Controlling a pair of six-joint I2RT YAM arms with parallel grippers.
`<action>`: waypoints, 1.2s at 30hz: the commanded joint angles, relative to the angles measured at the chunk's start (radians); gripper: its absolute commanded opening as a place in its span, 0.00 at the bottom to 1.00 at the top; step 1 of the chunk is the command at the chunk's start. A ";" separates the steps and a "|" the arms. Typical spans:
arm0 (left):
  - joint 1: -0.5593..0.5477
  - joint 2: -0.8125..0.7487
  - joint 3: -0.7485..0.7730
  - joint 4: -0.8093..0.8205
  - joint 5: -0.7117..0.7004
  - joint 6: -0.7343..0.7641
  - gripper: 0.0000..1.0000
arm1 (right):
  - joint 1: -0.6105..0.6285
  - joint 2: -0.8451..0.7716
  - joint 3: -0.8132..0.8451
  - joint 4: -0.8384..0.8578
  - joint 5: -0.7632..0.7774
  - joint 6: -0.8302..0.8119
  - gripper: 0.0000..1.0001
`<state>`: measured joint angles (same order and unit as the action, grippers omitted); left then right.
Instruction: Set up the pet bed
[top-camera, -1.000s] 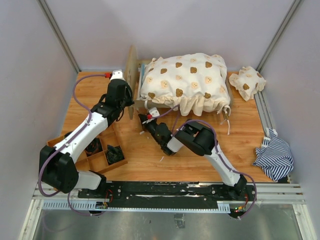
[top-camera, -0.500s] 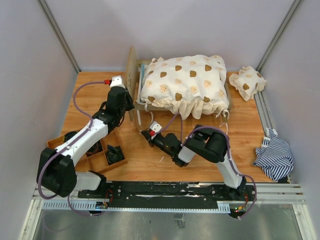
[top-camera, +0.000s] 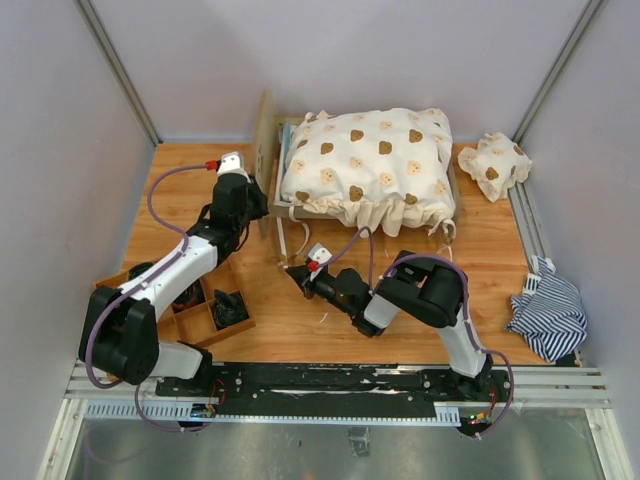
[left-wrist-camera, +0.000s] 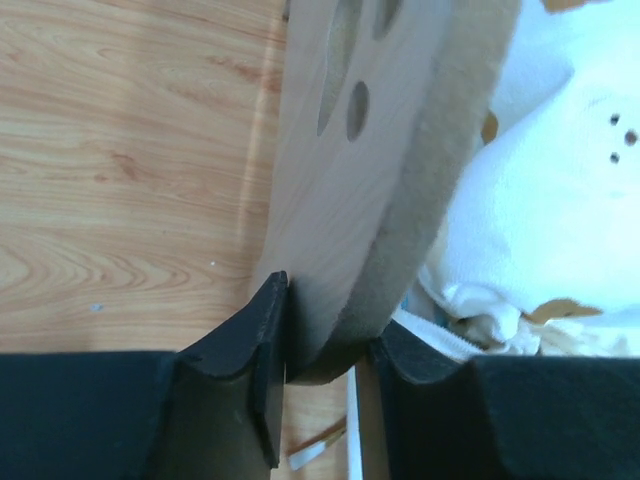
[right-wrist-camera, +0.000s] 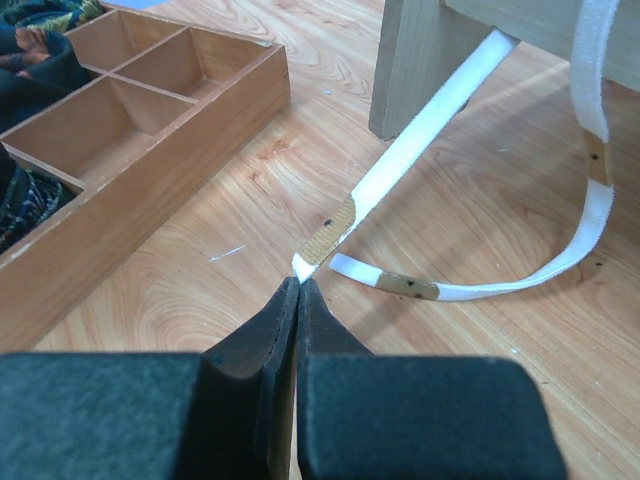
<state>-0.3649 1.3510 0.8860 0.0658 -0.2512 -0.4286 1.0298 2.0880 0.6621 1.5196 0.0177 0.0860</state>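
Observation:
The pet bed (top-camera: 264, 140) stands at the back of the table, its plywood headboard (left-wrist-camera: 340, 200) on the left. A cream bear-print cover (top-camera: 370, 155) is heaped over it and shows white in the left wrist view (left-wrist-camera: 560, 180). My left gripper (top-camera: 262, 208) is slightly open around the headboard's edge, with the board between its jaws (left-wrist-camera: 328, 320). My right gripper (top-camera: 297, 270) lies low on the table in front of the bed. It is shut (right-wrist-camera: 299, 285) on the end of a white tie strap (right-wrist-camera: 420, 130) that runs back to a bed leg (right-wrist-camera: 420, 70).
A compartmented wooden tray (top-camera: 200, 310) holding dark items sits front left, close to the right gripper (right-wrist-camera: 150, 130). A second strap (right-wrist-camera: 590, 200) loops on the table. A small bear-print pillow (top-camera: 494, 165) lies back right. A crumpled blue-and-white striped cloth (top-camera: 548, 312) lies at the right edge.
My right gripper has drawn back from the bed toward the near side with the strap end. The left gripper has shifted slightly down along the headboard. The cover has settled a little.

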 joint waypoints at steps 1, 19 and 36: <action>0.054 -0.050 0.030 0.078 0.169 -0.242 0.36 | 0.007 -0.034 0.029 -0.017 -0.026 0.065 0.00; 0.057 -0.351 -0.351 -0.006 0.386 -0.146 0.59 | -0.007 -0.058 0.092 -0.092 -0.096 0.005 0.00; 0.057 -0.141 -0.467 0.261 0.479 -0.218 0.19 | -0.007 -0.067 0.051 -0.068 -0.181 -0.086 0.00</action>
<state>-0.3092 1.2076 0.4484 0.2314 0.2298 -0.6491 1.0264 2.0514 0.7338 1.4094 -0.1154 0.0433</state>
